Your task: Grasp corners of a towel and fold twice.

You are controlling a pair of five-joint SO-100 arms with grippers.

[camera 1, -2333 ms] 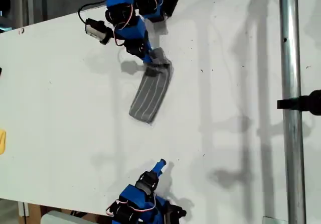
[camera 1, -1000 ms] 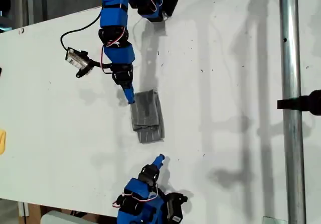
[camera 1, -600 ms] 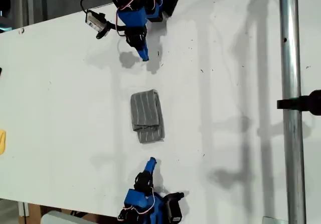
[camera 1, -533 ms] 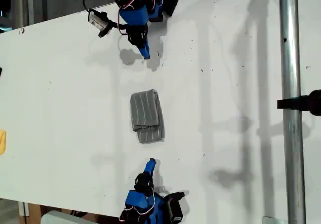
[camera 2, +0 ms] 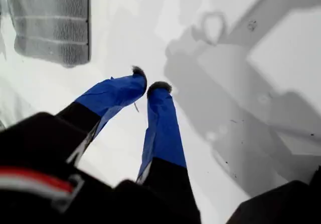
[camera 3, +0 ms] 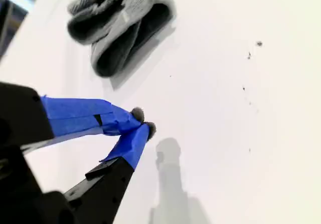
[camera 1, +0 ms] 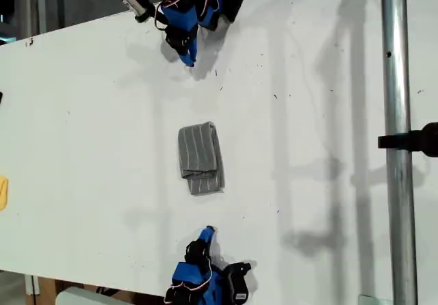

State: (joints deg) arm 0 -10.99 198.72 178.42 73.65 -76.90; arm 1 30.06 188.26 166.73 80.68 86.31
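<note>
Folded towel (camera 1: pixel 200 158) flat on white table (camera 1: pixel 82 127), no readable writing; my first pincer (camera 2: pixel 153 87) and my second pincer (camera 3: pixel 143 122) both nearly closed, empty

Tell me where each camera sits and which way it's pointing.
Exterior view: overhead, looking down on the white table, with the folded towel mid-table and the blue arms at the view's top and bottom edges.
First wrist view: rides my first claw, looking along its fingers toward the towel's flat striped face.
Second wrist view: rides my second claw, facing the towel's layered end.
All three views share the towel and table.
</note>
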